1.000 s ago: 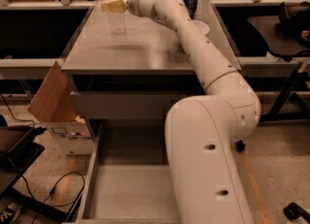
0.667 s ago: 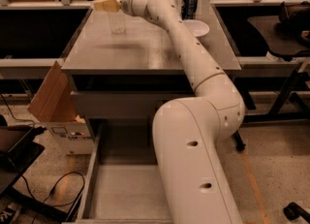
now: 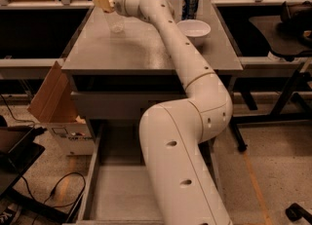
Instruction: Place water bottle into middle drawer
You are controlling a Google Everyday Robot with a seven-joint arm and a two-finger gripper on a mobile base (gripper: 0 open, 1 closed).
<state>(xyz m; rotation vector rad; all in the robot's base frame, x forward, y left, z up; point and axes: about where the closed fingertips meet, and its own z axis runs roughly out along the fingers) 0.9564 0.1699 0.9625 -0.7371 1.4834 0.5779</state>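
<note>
The water bottle [image 3: 115, 20], clear with a white cap, stands at the back left of the grey cabinet top [image 3: 146, 48]. My gripper [image 3: 104, 2] is at the bottle's upper part, just below the cap, with the arm reaching in from the right. The bottle's neck shows above the gripper. The middle drawer [image 3: 117, 195] is pulled out at the bottom of the camera view, a wide grey box with low side walls and a bare floor. My arm covers its right half.
A blue soda can [image 3: 190, 2] and a white bowl [image 3: 194, 28] stand at the back right of the cabinet top. A closed grey drawer front [image 3: 107, 104] sits above the open drawer. A cardboard box [image 3: 53, 104] and cables [image 3: 63, 190] lie on the floor at the left.
My arm has swung left and the gripper has moved left onto the bottle's upper part. The bottle's cap now sits slightly further left.
</note>
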